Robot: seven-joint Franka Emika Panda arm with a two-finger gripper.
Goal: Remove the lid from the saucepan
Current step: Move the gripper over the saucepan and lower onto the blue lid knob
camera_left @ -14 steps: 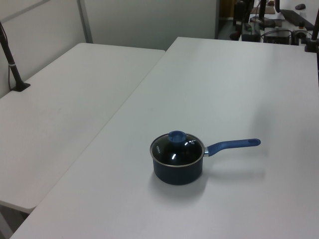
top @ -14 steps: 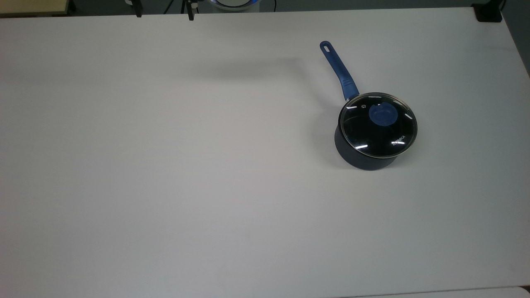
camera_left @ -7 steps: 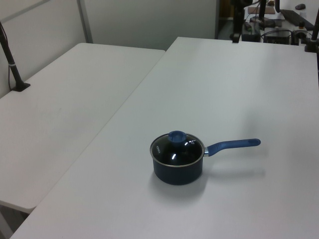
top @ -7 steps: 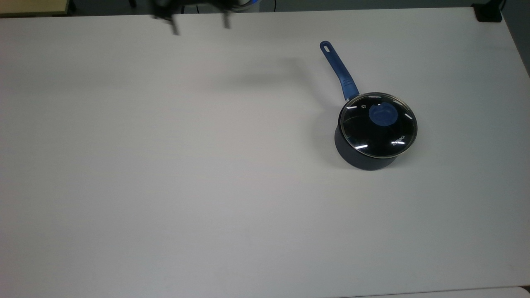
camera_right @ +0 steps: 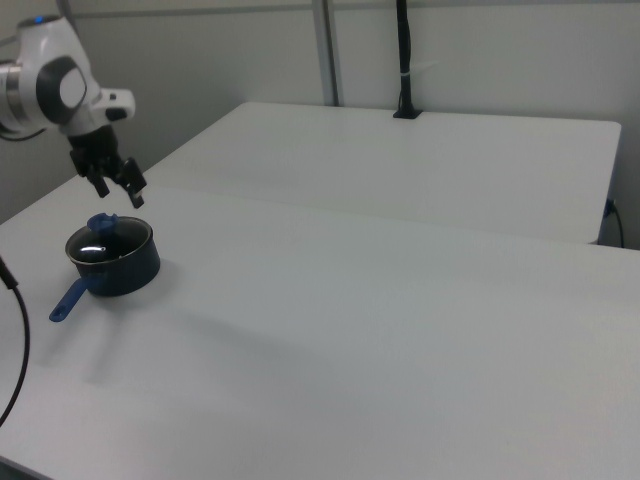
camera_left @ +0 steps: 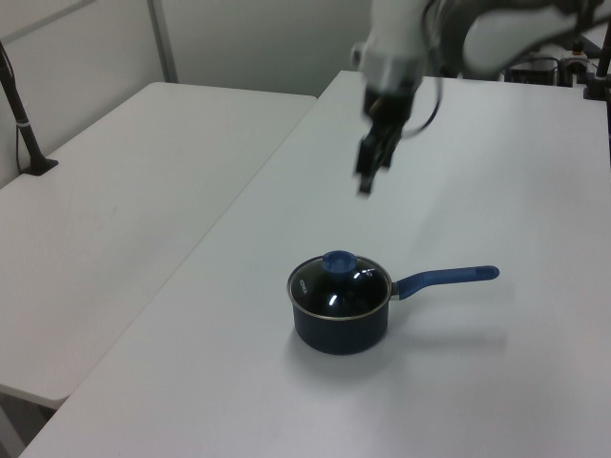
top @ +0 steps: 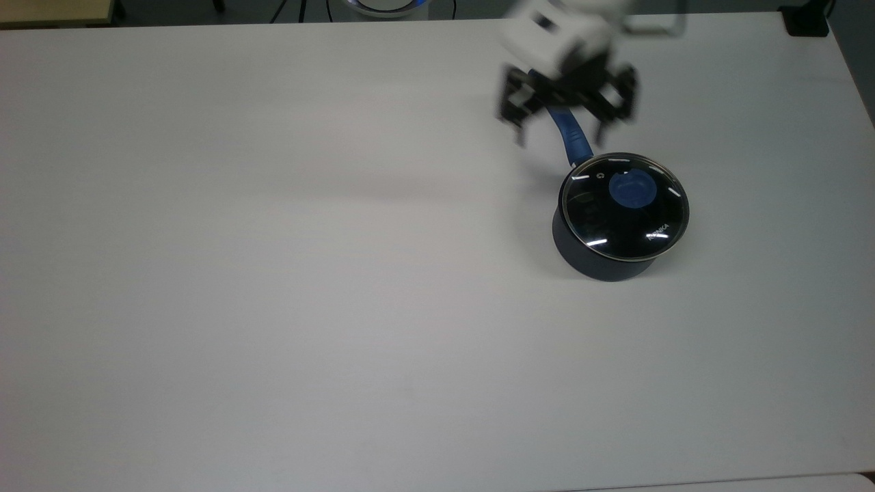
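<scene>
The white table (top: 273, 273) carries one thing, the saucepan (top: 601, 263), which stands upright toward the top view's right side, well in from every edge; its long blue handle (top: 573, 140) runs up and slightly to the top view's left, away from the pot, and in the left view (camera_left: 447, 277) it points to the left view's right; the lid (top: 623, 206) sits flat and square on the rim, closing the pot, its glass dark over the black inside; the blue knob (top: 631, 189) stands at the lid's middle, and in the left view (camera_left: 338, 261) it is the highest point of the pot; the gripper (top: 560, 140) hangs in the air with its two fingers spread wide and nothing between them, well above the pot in the left view (camera_left: 367, 176) and straddling the handle in the top view; so the knob lies from the gripper toward the top view's lower right and lower down, along the line of the handle toward the pot; as I judge it, the coming move is a short carry that way until the spread fingers stand either side of the knob, then a straight drop onto it
</scene>
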